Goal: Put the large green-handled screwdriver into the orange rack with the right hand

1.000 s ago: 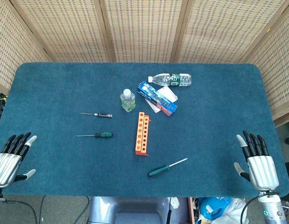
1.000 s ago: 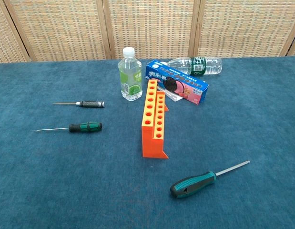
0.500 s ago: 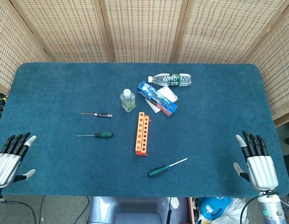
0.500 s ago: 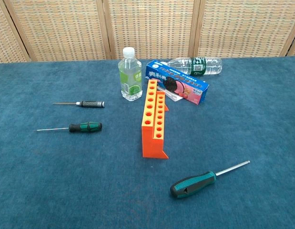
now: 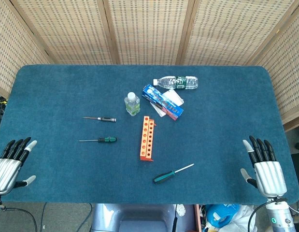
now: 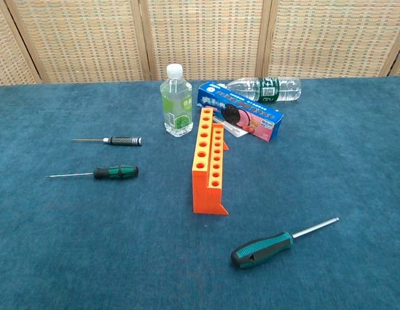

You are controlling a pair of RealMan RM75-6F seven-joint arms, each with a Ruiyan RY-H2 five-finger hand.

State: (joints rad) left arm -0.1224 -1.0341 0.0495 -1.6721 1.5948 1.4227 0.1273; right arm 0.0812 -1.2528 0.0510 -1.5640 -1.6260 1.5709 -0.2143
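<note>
The large green-handled screwdriver (image 5: 172, 173) (image 6: 279, 243) lies flat on the blue cloth near the front edge, handle toward the front left, shaft pointing back right. The orange rack (image 5: 147, 138) (image 6: 210, 163) stands just behind and left of it, its row of holes facing up. My right hand (image 5: 265, 166) hovers at the table's front right corner, fingers spread, holding nothing, well to the right of the screwdriver. My left hand (image 5: 10, 162) is open at the front left corner. Neither hand shows in the chest view.
A small green-handled screwdriver (image 5: 102, 140) (image 6: 108, 172) and a black-handled one (image 5: 103, 118) (image 6: 115, 140) lie left of the rack. Behind it stand a small bottle (image 5: 132, 104) (image 6: 176, 101), a blue box (image 5: 163, 102) (image 6: 240, 112) and a lying water bottle (image 5: 177, 82) (image 6: 264, 88).
Both hands have stayed almost still. The objects have not moved.
</note>
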